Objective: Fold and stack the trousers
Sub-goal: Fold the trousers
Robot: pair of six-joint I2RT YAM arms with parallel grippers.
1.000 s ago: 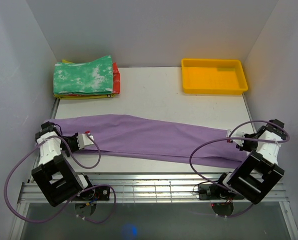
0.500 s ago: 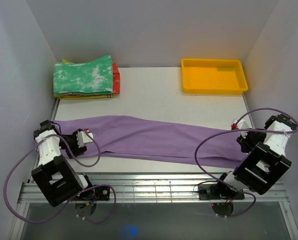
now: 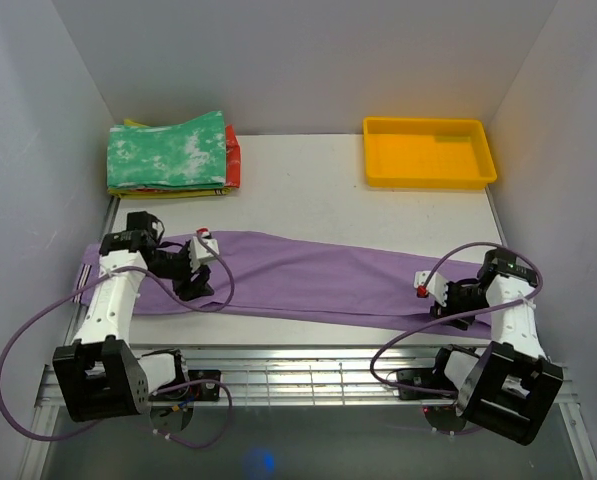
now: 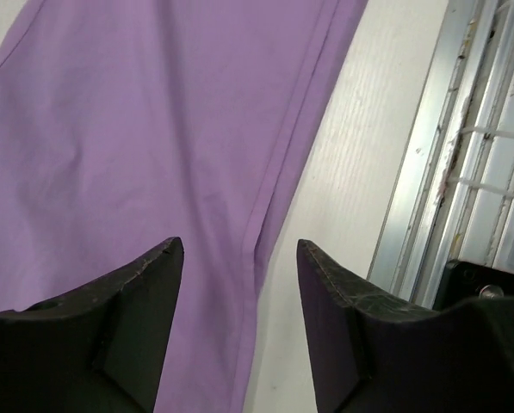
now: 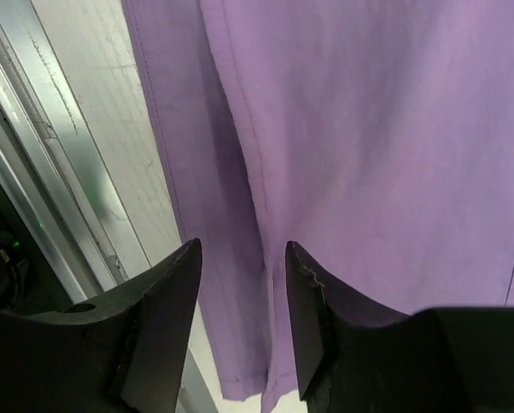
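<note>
The lilac trousers (image 3: 318,275) lie flat in a long band across the front of the white table (image 3: 308,190). My left gripper (image 3: 200,265) hovers over their left part, open, with nothing between its fingers. In the left wrist view the left gripper (image 4: 239,249) spans the near seam of the trousers (image 4: 153,129). My right gripper (image 3: 428,295) stands open over the right end of the cloth. In the right wrist view the right gripper (image 5: 243,249) hangs above the trousers (image 5: 368,129), and a hemmed edge shows just below the fingertips.
A stack of folded garments (image 3: 173,152), green-and-white on top of red and yellow, sits at the back left. A yellow tray (image 3: 428,152) stands at the back right. A metal rail (image 3: 308,375) runs along the front edge. Grey walls close in both sides.
Both grippers have opened and let go of the trousers' ends. The left arm has swung in to the right over the cloth. The right arm has moved left and nearer.
</note>
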